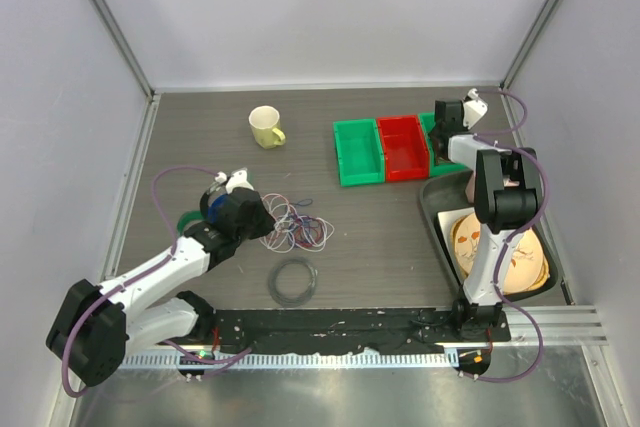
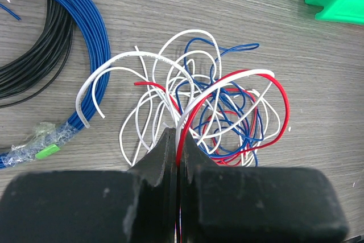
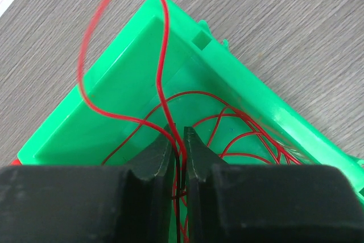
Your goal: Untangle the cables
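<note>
1. The step in hand, as I judge it, is dropping off one freed strand. The right claw (image 3: 178, 132) hangs over the end green bin (image 3: 267, 95). Its jaws stand a sliver apart, with a red cable (image 3: 162, 55) looping up between them. The gap looks wider than the wire, so this reads as a release, though whether a pad touches the wire is hard to tell.
2. The left claw (image 2: 176, 135) is closed tight on a red and a white strand (image 2: 281, 112) at the near edge of the tangle of cables (image 1: 297, 227). That tangle of white, red and blue wires lies on the worktop (image 1: 380, 237) left of the middle, between the mug (image 1: 265, 127) and the dark grey coil (image 1: 295, 282).
3. The next move calls for the right claw to lift clear without snagging the loop. The red and white strands then need a slow pull, because white and blue wires cross over them.
4. Containers:
   - The end green bin holds several loops of red cable.
   - The red bin (image 1: 402, 147) and the other green bin (image 1: 358, 152) look bare from above.
   - The inside of the mug is not visible.
</note>
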